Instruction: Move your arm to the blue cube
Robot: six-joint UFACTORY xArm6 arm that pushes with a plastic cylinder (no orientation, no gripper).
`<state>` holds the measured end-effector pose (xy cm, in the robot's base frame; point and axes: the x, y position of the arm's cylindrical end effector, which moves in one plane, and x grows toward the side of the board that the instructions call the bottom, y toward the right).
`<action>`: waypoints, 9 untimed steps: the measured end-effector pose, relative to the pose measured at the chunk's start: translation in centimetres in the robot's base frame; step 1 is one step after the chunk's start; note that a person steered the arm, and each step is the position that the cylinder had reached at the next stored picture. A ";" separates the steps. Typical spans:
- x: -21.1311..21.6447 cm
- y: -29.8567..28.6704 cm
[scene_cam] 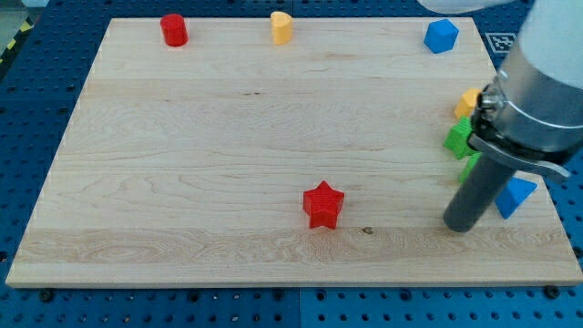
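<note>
A blue cube (441, 35) sits at the view's top right of the wooden board (228, 137). My tip (460, 224) rests on the board at the lower right, far below the cube. A second blue block (516, 196), shape unclear, lies just right of my tip, partly hidden by the rod. A green block (459, 138) and a yellow block (468, 102) sit above my tip, partly hidden by the arm.
A red star (322, 204) lies left of my tip at lower centre. A red cylinder (174, 30) and a yellow block (281, 27) stand along the top edge. The board's right edge is close to my tip.
</note>
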<state>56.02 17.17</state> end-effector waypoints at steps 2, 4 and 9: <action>-4.3 -6.5; -12.2 -7.4; -32.2 -0.8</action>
<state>23.81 16.41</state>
